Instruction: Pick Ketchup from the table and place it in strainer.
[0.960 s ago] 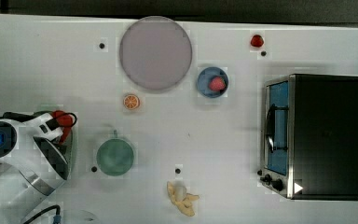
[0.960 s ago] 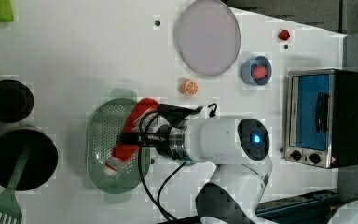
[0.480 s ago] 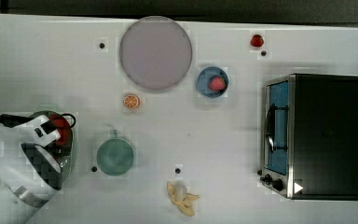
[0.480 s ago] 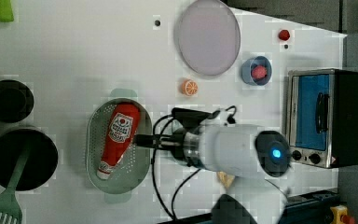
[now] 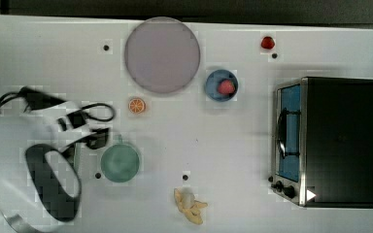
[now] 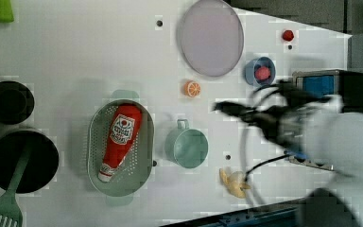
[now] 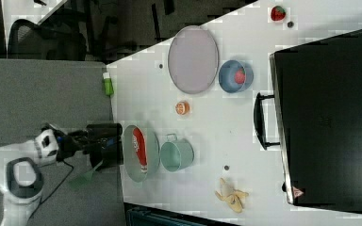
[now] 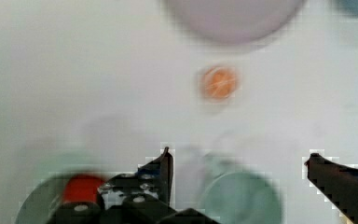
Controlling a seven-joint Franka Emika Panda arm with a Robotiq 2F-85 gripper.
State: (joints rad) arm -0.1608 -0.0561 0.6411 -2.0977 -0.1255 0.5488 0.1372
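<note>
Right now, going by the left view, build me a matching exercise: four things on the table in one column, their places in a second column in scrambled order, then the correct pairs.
Things:
1. red ketchup bottle
2. pinkish-red fruit
3. round orange slice
4. peeled yellow banana

Places:
A. in the small blue bowl
B. on bare table, below the big lilac plate
C. lying in the pale mint-green strainer
D. near the table's bottom edge, right of the darker green cup

Pairs: 1-C, 2-A, 3-B, 4-D
</note>
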